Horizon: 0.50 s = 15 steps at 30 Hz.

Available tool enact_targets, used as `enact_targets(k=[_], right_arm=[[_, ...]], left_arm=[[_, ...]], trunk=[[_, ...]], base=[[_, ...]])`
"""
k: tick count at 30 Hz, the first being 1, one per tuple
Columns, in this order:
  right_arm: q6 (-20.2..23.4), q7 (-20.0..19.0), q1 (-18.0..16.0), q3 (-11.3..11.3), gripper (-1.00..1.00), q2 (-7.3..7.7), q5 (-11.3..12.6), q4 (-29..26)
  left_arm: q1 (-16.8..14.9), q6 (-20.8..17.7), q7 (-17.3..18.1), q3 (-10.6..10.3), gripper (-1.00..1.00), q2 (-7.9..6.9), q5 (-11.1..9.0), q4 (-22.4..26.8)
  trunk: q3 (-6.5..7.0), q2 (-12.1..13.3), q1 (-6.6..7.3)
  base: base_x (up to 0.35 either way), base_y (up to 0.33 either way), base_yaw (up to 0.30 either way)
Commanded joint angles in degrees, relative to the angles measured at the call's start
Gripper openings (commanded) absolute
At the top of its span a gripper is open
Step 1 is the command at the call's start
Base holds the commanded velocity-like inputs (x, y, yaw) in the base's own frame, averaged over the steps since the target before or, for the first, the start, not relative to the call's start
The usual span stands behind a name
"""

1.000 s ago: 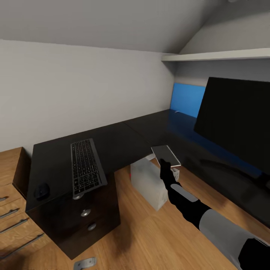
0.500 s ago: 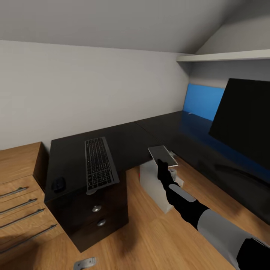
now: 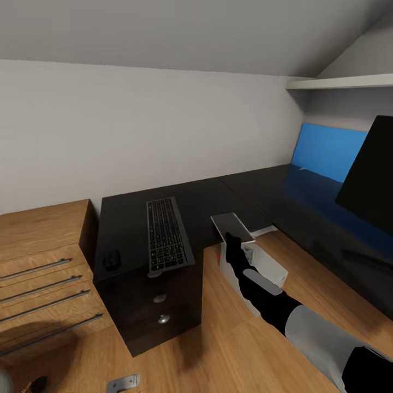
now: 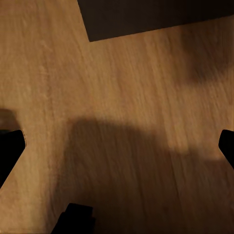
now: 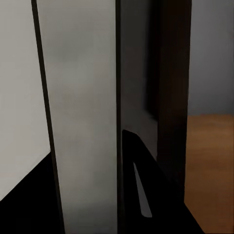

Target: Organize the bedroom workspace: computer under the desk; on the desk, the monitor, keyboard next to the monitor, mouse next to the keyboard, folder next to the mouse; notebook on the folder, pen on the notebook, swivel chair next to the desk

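Right end effector [image 3: 236, 238]: closed on the notebook [image 3: 232, 225] — the black arm reaches forward from the lower right of the head view and holds the grey slab roughly level in the air, off the counter's inner front edge.
Notebook, right wrist view: a pale grey panel [image 5: 83, 117] with a dark edge runs close along the end effector's fingers.
Left end effector [image 4: 117, 146]: open — its two dark fingertips [image 4: 9, 151] sit wide apart over the wooden floor [image 4: 122, 83], with nothing between them.
Counter [image 3: 229, 191]: black and L-shaped, with a blue back panel [image 3: 327, 150] along its right wing.
Keyboard [image 3: 166, 234]: lies on the counter's left wing, its near end at or slightly past the front edge, above the drawers [image 3: 161, 308].
Mouse [image 3: 111, 258]: on the same wing, near its front left corner, well left of the keyboard.
Monitor [image 3: 371, 174]: stands on the right wing, cut off by the picture's edge.
Computer [image 3: 256, 267]: light grey tower on the floor in the counter's inner corner, just below the held notebook.
Dresser [image 3: 43, 267]: light wood, just beside the counter's left end.
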<state>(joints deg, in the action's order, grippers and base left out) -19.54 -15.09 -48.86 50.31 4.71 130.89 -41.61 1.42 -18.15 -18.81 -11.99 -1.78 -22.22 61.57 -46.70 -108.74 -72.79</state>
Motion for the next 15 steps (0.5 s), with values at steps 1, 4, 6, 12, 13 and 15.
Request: enact_targets(k=[1, 4, 6, 12, 13, 15], right_arm=[[-0.4, -0.4, -0.1, 0.6, -1.0, 0.06, 0.5, -0.1], [-0.3, -0.5, -0.1, 0.9, -1.0, 0.14, 0.6, 0.0], [-0.3, -0.6, 0.0, 1.0, -1.0, 0.22, 0.6, 0.0], [1.2, -0.9, 1.2, 1.0, -1.0, 0.59, 0.5, -0.1], [1.6, -0.9, 1.3, 1.0, -1.0, 0.58, 0.5, -0.1], [1.9, -1.0, 1.3, 1.0, -1.0, 0.6, 0.5, -0.1]], left_arm=[[0.0, -0.1, -0.5, -0.2, 1.0, -0.07, -0.6, 0.1], [0.0, -0.1, -0.5, -0.2, 1.0, -0.07, -0.5, 0.1], [0.0, -0.1, -0.5, -0.2, 1.0, -0.1, -0.5, 0.2], [0.0, -0.1, -0.4, -0.1, 1.0, -0.15, -0.5, 0.2], [0.0, -0.1, -0.4, -0.1, 1.0, -0.15, -0.5, 0.2], [0.0, -0.1, -0.4, -0.1, 1.0, -0.16, -0.5, 0.2]], trunk=[[-0.04, 0.0, 0.0], [-0.04, 0.0, 0.0], [-0.04, 0.0, 0.0], [-0.04, 0.0, 0.0], [-0.04, 0.0, 0.0], [-0.04, 0.0, 0.0]], base=[[0.0, 0.0, 0.2], [0.0, 0.0, 0.071], [0.0, 0.0, 0.029], [0.0, 0.0, 0.008], [0.0, 0.0, 0.001], [0.0, 0.0, 0.001]])
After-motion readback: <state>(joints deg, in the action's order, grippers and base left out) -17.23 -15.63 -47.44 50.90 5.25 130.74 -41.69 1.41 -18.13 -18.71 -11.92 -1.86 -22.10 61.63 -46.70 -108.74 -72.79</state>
